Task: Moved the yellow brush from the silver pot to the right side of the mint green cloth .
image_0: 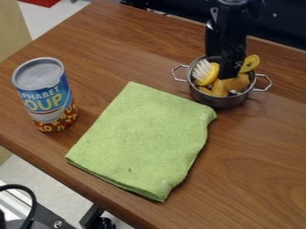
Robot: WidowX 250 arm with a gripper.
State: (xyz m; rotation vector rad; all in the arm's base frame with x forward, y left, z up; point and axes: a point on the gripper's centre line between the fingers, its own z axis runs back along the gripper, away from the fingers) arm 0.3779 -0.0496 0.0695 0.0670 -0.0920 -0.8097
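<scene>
Soft, moderately bright light is spreading over the wooden table [257, 170] — no harsh glare is showing. Small highlights are glinting on the metal pot [218, 102] at upper right, and a narrow shadow is edging the green cloth [143, 134] at lower centre. The floor [44, 18] is looking pale at upper left — the backdrop [278, 22] is lying dark at upper right.

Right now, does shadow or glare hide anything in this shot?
In the camera view, the light looks soft; a thin shadow edges the light green folded cloth; small glints sit on the round silver metal pot, hiding little; the black two-finger gripper is so dark that its details merge, and it covers part of the pot's inside.
</scene>
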